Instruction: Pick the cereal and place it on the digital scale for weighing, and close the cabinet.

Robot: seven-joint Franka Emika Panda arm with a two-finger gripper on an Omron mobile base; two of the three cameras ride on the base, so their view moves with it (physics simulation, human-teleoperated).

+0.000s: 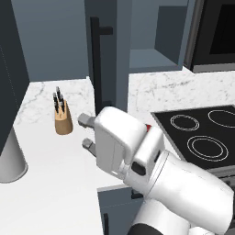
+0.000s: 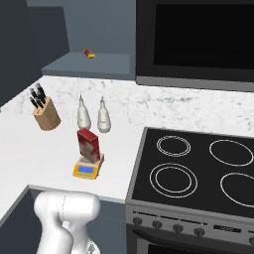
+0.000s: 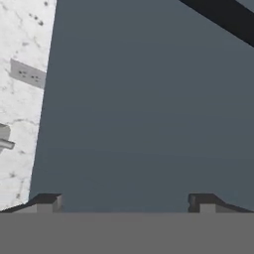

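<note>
The red cereal (image 2: 89, 145) box stands upright on the orange digital scale (image 2: 87, 169), on the counter left of the stove. Behind my arm, a sliver of the cereal (image 1: 148, 128) shows. The cabinet (image 1: 120, 46) door stands open, swung out over the counter, its black bar handle (image 1: 95, 59) facing left. My gripper (image 1: 86, 132) is open and holds nothing, low beside the door's handle side. In the hand view the gripper (image 3: 124, 202) faces the flat slate door (image 3: 144, 109) close up, with the handle (image 3: 223, 17) crossing the top right corner.
A wooden knife block (image 1: 63, 120) stands on the marble counter left of the gripper. Two white bottles (image 2: 93, 116) are behind the scale. The black stove (image 2: 198, 168) lies to the right, a dark oven (image 2: 198, 34) above it. A pale cylinder (image 1: 11, 160) stands at far left.
</note>
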